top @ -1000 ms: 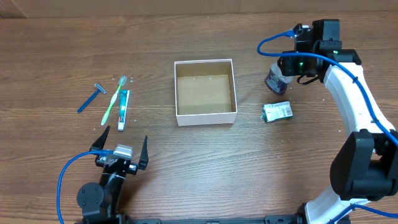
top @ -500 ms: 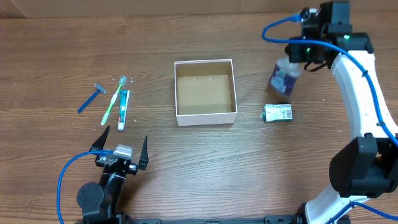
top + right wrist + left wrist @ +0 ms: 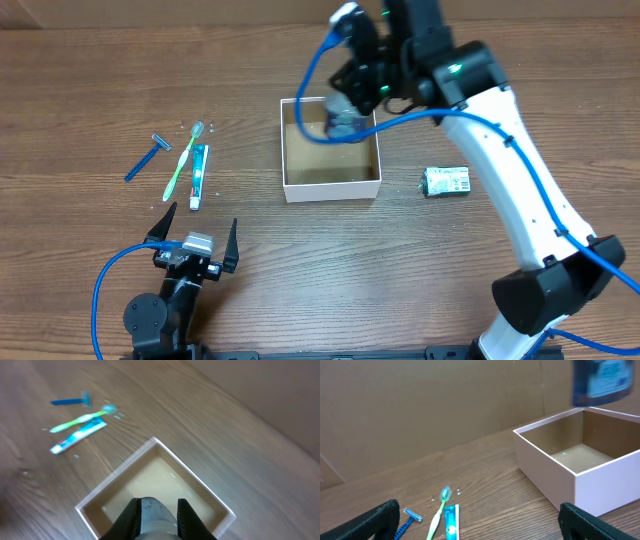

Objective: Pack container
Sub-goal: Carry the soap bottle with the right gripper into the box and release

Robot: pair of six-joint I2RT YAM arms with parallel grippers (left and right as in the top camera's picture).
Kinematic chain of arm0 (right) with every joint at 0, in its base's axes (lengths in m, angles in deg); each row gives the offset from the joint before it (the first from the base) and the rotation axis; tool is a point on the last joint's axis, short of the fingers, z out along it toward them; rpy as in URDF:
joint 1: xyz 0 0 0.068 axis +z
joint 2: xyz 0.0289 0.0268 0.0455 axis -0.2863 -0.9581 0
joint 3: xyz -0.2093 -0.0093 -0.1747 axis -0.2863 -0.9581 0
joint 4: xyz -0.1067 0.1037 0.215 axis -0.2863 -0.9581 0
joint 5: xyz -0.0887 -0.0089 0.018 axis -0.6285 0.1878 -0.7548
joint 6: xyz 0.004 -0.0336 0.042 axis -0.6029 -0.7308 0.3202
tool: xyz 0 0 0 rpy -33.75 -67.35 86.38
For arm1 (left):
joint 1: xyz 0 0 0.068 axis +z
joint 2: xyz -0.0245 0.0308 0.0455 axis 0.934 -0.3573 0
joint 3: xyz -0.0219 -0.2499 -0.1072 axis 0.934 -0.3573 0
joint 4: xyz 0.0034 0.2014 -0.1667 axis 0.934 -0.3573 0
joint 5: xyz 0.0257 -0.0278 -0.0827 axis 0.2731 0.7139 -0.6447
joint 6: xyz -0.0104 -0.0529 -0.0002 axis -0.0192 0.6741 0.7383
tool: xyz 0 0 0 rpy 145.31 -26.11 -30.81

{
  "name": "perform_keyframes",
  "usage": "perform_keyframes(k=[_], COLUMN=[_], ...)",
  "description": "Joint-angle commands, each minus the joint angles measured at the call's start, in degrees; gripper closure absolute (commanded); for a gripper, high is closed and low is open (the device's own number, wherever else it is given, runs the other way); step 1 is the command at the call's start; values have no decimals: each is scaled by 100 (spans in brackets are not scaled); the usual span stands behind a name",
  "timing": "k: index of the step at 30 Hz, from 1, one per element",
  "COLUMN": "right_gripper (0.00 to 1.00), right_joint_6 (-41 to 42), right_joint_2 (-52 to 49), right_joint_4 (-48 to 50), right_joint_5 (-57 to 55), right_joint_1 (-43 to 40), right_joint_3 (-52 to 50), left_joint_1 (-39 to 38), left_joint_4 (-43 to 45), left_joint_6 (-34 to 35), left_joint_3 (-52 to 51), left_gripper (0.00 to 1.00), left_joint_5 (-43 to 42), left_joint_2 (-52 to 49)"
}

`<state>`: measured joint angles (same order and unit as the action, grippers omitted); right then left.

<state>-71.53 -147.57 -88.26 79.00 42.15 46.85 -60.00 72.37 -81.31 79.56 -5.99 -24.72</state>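
Two hands were in view on my feeds. The right hand (image 3: 157,510) was pinching a small bottle (image 3: 599,380) with a dark blue label, one finger (image 3: 131,519) on either side of its pale top. It hung above the square white box (image 3: 332,187), over the far part of the brown floor. From the left wrist view the bottle looked blurred and clear of the rim, apart from the floor beneath it. I could not read the label.

The box sat near the middle of the table (image 3: 90,80), open side up, with nothing that I could make out lying in it.

The left hand (image 3: 200,220) rested at the near edge of the table, left of the box and well apart from it. Its fingers (image 3: 375,521) were spread wide, with nothing between them.

Further left, a blue razor (image 3: 147,158), a green toothbrush (image 3: 183,160) and a blue toothpaste tube (image 3: 199,176) lay together on the wood. The toothbrush and tube were just beside each other, the razor a little way off to their left. On the other side of the box, near its right front corner, a small green packet (image 3: 446,181) lay flat on the table.
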Motion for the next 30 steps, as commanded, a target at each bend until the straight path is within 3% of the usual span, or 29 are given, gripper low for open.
perform_keyframes(k=[1,10,24,25,26,27,28,30], right_gripper=[92,93,96,90,69,35,22,17], right_joint_6=[-170,-168,-623,-623,-623,-621,-621,-619], right_joint_2=[136,-1167,-2153,-2190,-2194,-2194,-2192,-2192], right_joint_4=[433,1325,2105,2142,2157,2188,2243,2293], right_joint_5=[101,461,437,437,437,437,437,437], right_joint_1=[295,452,435,435,435,435,435,435], right_joint_3=[247,238,236,236,236,236,236,236], left_joint_1=[31,31,31,31,31,31,31,31], left_joint_4=[-9,-9,-9,-7,-9,-9,-9,-9], left_joint_6=[83,83,83,83,83,83,83,83], left_joint_3=[-20,-20,-20,-20,-20,-20,-20,-20], left_gripper=[0,0,0,0,0,0,0,0], left_joint_5=[0,0,0,0,0,0,0,0], left_joint_2=[50,50,50,50,50,50,50,50])
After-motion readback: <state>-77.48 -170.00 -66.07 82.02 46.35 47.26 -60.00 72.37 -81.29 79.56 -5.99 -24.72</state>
